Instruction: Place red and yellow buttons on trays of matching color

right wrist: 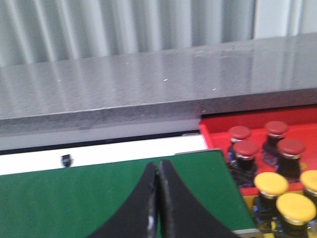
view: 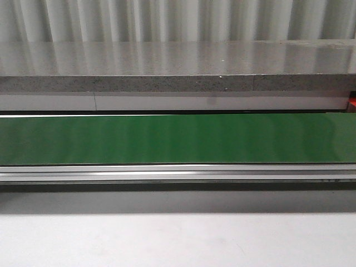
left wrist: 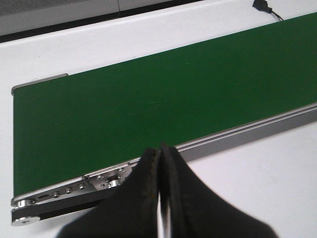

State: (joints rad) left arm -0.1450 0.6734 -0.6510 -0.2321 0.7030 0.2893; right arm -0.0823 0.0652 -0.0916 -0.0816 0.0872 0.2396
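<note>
A green belt (view: 178, 139) runs bare across the table (view: 178, 239) in the front view, a grey ledge (view: 178, 67) behind it and a sliver of red tray (view: 352, 104) at 3 o'clock. The left gripper (left wrist: 160, 151) hangs over the belt's near rail, fingers pressed together on nothing. The right gripper (right wrist: 158, 166), likewise closed and empty, hovers over the belt's end; at its 3 o'clock the red tray holds four red buttons (right wrist: 246, 148), with three yellow buttons (right wrist: 296, 207) at 4 o'clock, their tray partly hidden.
</note>
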